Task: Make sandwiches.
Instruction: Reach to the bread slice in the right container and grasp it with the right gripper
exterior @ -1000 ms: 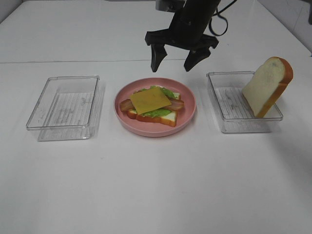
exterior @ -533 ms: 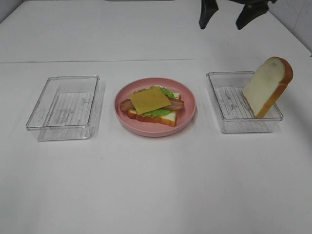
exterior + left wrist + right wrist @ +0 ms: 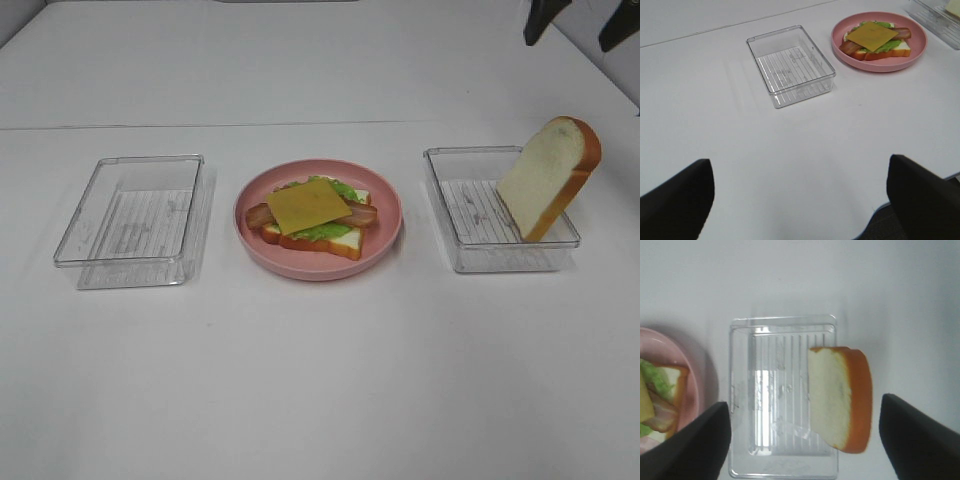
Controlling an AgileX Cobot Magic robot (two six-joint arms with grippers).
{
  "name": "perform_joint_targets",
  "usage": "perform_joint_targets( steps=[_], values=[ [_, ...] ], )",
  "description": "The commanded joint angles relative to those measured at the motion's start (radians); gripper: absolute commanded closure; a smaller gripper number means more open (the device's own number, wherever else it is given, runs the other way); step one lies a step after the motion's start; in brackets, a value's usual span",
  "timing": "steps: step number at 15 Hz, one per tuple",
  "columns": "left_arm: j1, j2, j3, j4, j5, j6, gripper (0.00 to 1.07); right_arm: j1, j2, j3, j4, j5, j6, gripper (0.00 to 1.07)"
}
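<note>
On the table's left, an empty clear tray is sitting. At centre, the open-faced sandwich is lying on the pink plate. Rightward, a bread slice is leaning in a second tray. Both the left gripper and right gripper are hanging wide open, holding nothing.

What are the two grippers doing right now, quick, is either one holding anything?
Left gripper: open, holding nothing, above bare table.
Right gripper: open, holding nothing, above the bread slice leaning in the clear tray.
</note>
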Motion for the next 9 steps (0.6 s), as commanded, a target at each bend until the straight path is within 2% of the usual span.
perform_joint_targets(
  steps=[1,4,9],
  values=[
    [0.004,-0.021,0.001,-0.005,-0.009,0.0,0.18,-0.063,-0.04,0.104,0.027,0.079,-0.046,0.32],
    [0.004,-0.021,0.001,-0.005,-0.009,0.0,0.18,-0.1,-0.022,0.206,0.063,0.074,-0.109,0.31],
    [0.004,-0.021,0.001,-0.005,-0.009,0.0,0.18,-0.1,0.069,0.207,0.046,-0.051,-0.113,0.31]
  ],
)
